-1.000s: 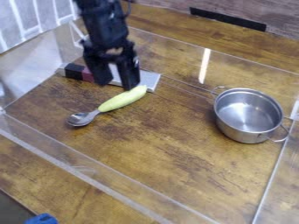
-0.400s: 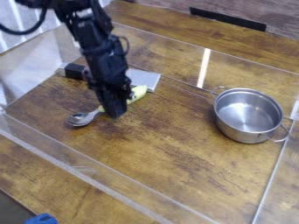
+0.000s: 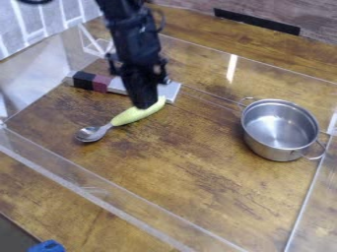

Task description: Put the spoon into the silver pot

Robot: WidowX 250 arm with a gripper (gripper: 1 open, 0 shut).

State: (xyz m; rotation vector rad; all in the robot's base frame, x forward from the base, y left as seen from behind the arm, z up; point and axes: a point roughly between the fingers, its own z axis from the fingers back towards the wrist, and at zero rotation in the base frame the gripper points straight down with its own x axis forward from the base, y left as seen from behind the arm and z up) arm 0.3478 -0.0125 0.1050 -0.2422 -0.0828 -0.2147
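A wooden table [image 3: 198,197] fills the scene, ringed by a low clear-walled enclosure [image 3: 79,187]. The black arm [image 3: 132,34] reaches down from the far left, its gripper [image 3: 142,98] pinched shut just above the spoon's pale yellow-green handle; whether it grips the handle cannot be told. The silver pot [image 3: 281,129] sits well apart at right. The spoon [image 3: 121,120] lies flat, bowl toward the near left. A grey block [image 3: 168,91] lies just beyond.

The spoon [image 3: 121,120] lies on the worktop [image 3: 184,167] left of the pot [image 3: 281,129], well apart from it. Behind the spoon sits a flat block [image 3: 99,80]. My gripper [image 3: 146,98] stands over the spoon's handle end.
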